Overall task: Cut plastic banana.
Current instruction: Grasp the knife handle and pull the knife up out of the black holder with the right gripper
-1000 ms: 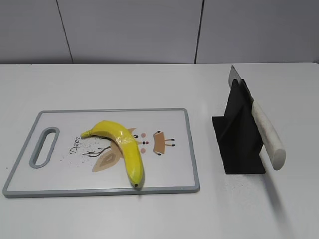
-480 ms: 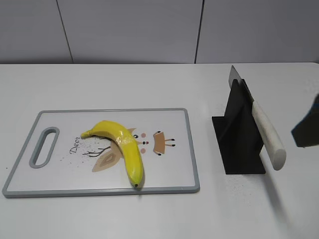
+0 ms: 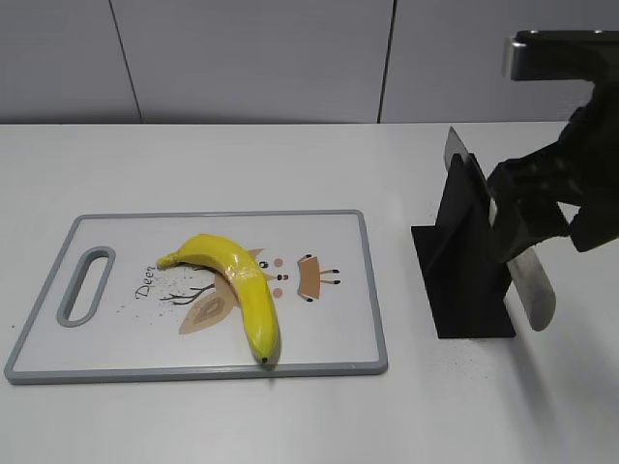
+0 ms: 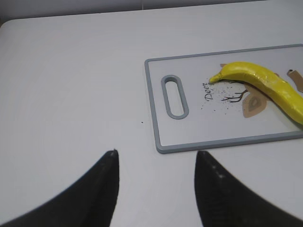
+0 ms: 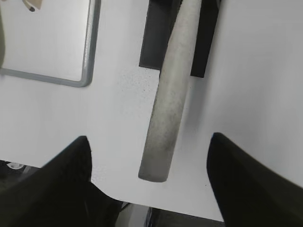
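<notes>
While lying loose on the grey-rimmed cutting board [image 3: 370,290], curved glossy yellow plastic banana [image 3: 237,285] looks light, stiff, slippery; best pinned beside its middle seam. Both jaws spread wide, empty; right gripper [image 5: 149,177] straddling pale knife handle [image 5: 170,94].

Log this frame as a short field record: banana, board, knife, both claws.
banana: plastic banana lying uncut on the cutting board
knife: in black stand, pale handle sticking out
right claw: open, straddling the knife handle, not gripping
left claw: open, above bare table left of the board
</notes>
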